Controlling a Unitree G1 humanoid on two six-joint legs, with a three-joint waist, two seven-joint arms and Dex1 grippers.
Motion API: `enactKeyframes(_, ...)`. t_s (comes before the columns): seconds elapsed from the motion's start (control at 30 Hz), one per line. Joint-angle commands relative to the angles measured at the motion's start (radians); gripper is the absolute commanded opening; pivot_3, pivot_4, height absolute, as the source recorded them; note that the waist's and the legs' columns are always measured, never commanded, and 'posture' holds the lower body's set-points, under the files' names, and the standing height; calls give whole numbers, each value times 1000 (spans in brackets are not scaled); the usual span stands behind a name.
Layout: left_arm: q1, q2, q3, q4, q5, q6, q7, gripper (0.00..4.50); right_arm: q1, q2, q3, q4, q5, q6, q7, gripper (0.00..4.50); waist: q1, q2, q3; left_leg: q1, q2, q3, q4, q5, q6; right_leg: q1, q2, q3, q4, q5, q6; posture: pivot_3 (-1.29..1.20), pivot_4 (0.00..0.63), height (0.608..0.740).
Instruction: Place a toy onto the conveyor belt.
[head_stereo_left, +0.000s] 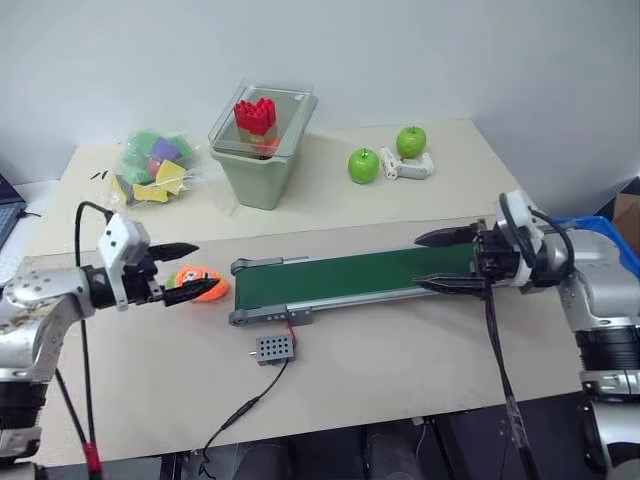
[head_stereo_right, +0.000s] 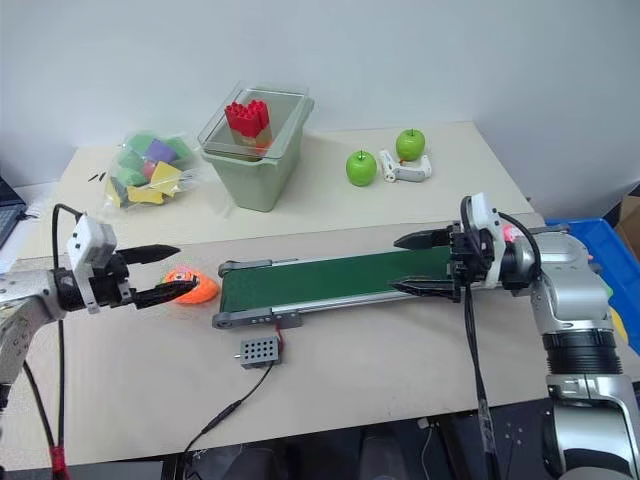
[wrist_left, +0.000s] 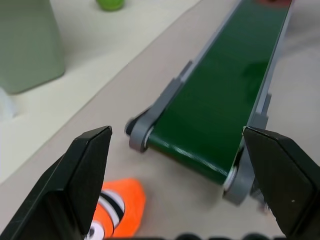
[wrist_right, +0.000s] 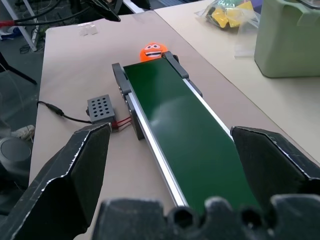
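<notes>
My left end effector (head_stereo_left: 185, 270) reaches level over the beige table (head_stereo_left: 400, 360), black fingers spread wide and empty, well above the round orange plush with a cartoon face (head_stereo_left: 197, 283) (not pink), just beside the long dark green conveyor belt (head_stereo_left: 350, 275). My right end effector (head_stereo_left: 447, 262) hovers spread above the belt's other end, pointing inward.
</notes>
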Motion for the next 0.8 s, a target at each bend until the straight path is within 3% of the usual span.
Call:
enactKeyframes(0.03,-46,-19,3,-59,-33,41,-12,4461,-16,-6,-15,-15,5,-20,8,4500,0,0,0,0,0,0,0,0,0,0,0,0,0,0,0,0,150,740)
enactKeyframes(0.37,-185,-63,42,-128,-144,198,22,4461,-15,-13,-19,-18,5,-17,8,4500,-4,0,0,0,0,0,1,0,0,0,0,0,0,0,0,0,150,740)
enactKeyframes(0.8,-220,-67,20,-135,-96,200,21,4461,-18,-8,-20,-17,2,-20,5,4500,0,0,0,0,0,0,1,0,0,0,0,0,-1,0,0,0,150,740)
